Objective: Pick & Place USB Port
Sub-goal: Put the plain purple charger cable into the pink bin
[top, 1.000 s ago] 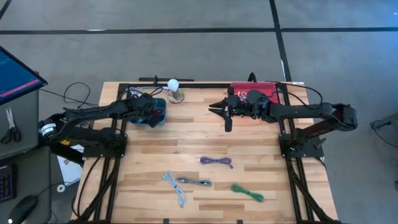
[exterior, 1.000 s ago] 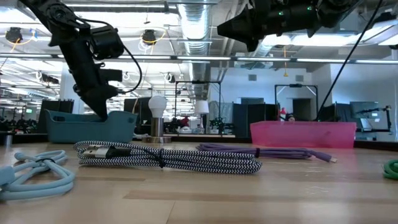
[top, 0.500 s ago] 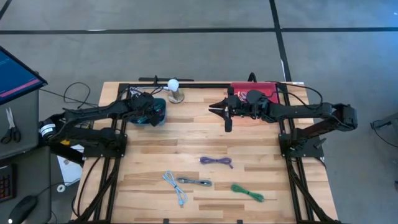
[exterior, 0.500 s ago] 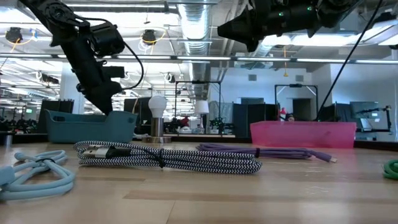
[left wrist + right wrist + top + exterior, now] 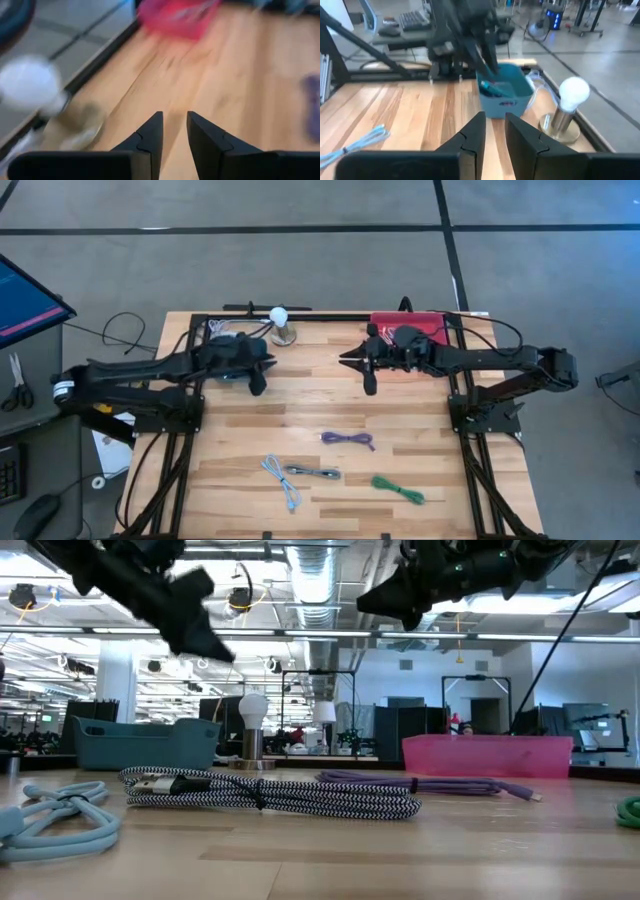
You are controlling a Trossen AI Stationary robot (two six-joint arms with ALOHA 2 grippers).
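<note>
on the planked wooden tabletop [image 5: 250, 430], braided usb cables [image 5: 312, 472] lie coiled at six o'clock. left gripper [image 5: 257, 386] and right gripper [image 5: 368, 385] hover empty at twelve, jaws narrowly parted.

Bright even overhead light, ceiling lamps glaring in low view, left wrist view motion-blurred, soft shadows

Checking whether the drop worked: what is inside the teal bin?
In the right wrist view, the teal bin holds something blue, seemingly a cable, near its front left side. The front wall hides the floor, so anything lower cannot be seen.
</note>
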